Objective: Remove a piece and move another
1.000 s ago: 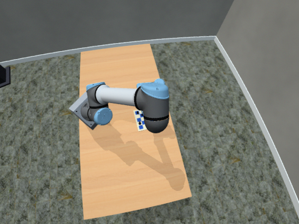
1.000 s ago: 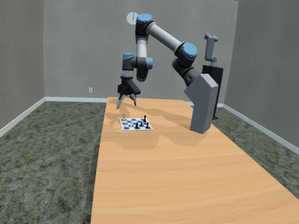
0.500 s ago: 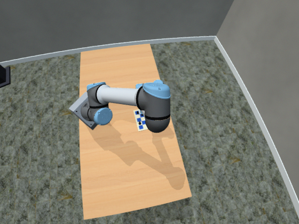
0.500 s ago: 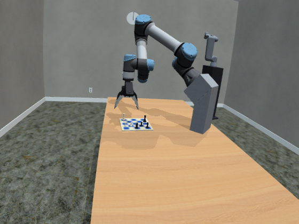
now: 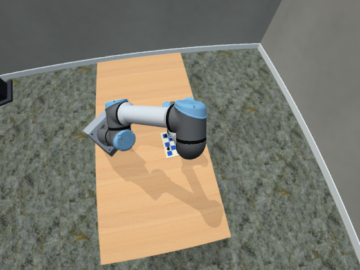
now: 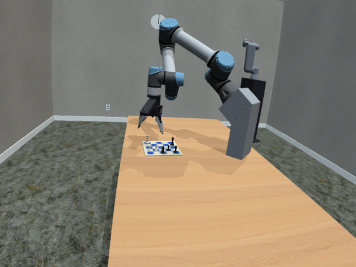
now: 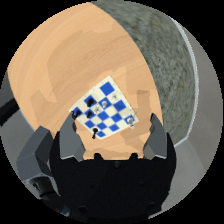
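A small blue and white chessboard [image 6: 160, 148] lies on the wooden table, and it also shows in the wrist view [image 7: 102, 111]. Several black pieces stand on it, such as one at the far right [image 6: 172, 140] and one near the front [image 6: 162, 149]. A light piece [image 6: 147, 138] stands upright at the board's far left corner; I cannot tell if it is on or just off the board. It also shows in the wrist view [image 7: 130, 119]. My gripper [image 6: 150, 125] [image 7: 113, 112] hangs above that corner, open and empty. The board's letters are too small to read.
The arm's grey base block [image 6: 241, 122] stands on the table to the right of the board. In the top view the arm's elbow [image 5: 189, 128] hides most of the board [image 5: 170, 145]. A dark stand [image 6: 254, 86] is behind the base.
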